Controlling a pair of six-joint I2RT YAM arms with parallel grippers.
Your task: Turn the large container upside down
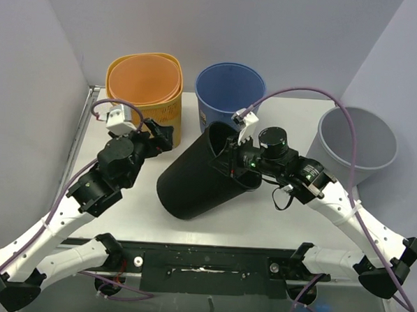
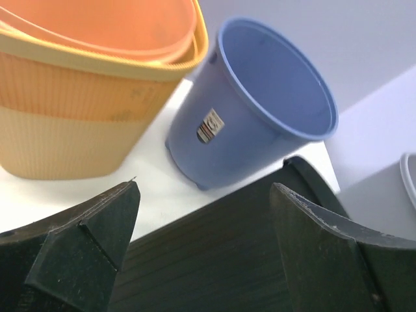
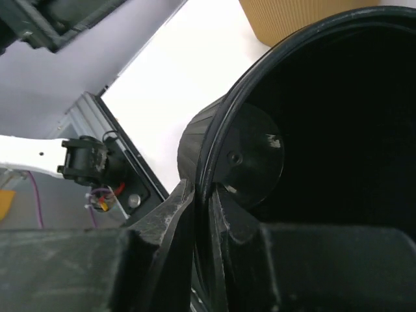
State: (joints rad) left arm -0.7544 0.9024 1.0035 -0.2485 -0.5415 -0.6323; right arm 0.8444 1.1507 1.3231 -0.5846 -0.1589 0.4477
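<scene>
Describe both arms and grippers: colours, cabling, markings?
The left arm and right arm have white link shells with black motor joints. A loose purple cable runs along each. A small white camera block sits on each wrist. The left gripper and right gripper have black wedge-shaped fingers, scuffed pale at the edges. A green light glows on the right wrist. No readable markings.

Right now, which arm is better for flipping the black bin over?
Probably the right. The right gripper is shut on the rim of the black bin, and the bin is tilted. The left gripper is open beside the bin, holding nothing.
</scene>
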